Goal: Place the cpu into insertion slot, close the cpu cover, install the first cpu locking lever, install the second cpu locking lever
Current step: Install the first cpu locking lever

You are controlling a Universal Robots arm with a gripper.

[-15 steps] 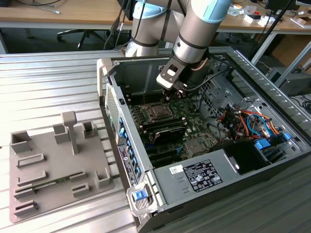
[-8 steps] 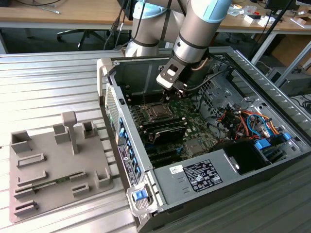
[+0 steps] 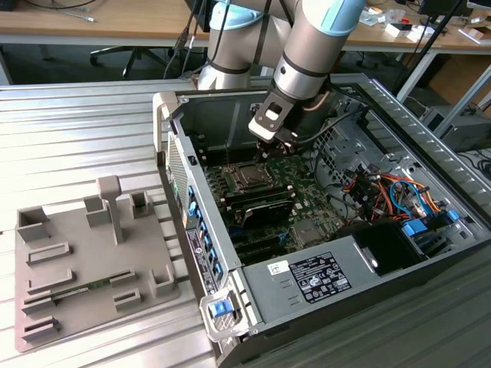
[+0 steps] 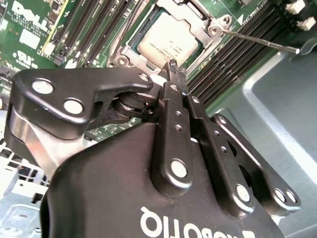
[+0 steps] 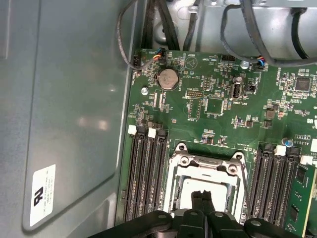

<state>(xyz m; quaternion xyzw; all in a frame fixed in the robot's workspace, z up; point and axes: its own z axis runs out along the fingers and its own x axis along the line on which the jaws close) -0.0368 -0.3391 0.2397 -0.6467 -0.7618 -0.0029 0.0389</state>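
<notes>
The cpu [image 4: 168, 43] has a pale silvery top and lies flat in the insertion slot [image 5: 171, 197] on the green motherboard. The cpu cover [image 4: 207, 26], a silvery frame, lies down around it. A thin metal locking lever [image 4: 257, 38] stands raised from one corner of the socket. My gripper [image 4: 173, 67] hovers just above the edge of the cpu [image 5: 220, 191] with its black fingers pressed together and nothing between them. In the exterior view my gripper [image 3: 270, 156] hangs inside the open case, over the socket [image 3: 249, 177].
Long black memory slots [image 5: 146, 173] flank the socket on both sides. The grey case wall [image 5: 64, 99] stands close by. Cables [image 3: 383, 188] and a black power supply [image 3: 318, 276] lie toward the exterior view's right. A grey fixture tray [image 3: 84, 261] sits outside the case.
</notes>
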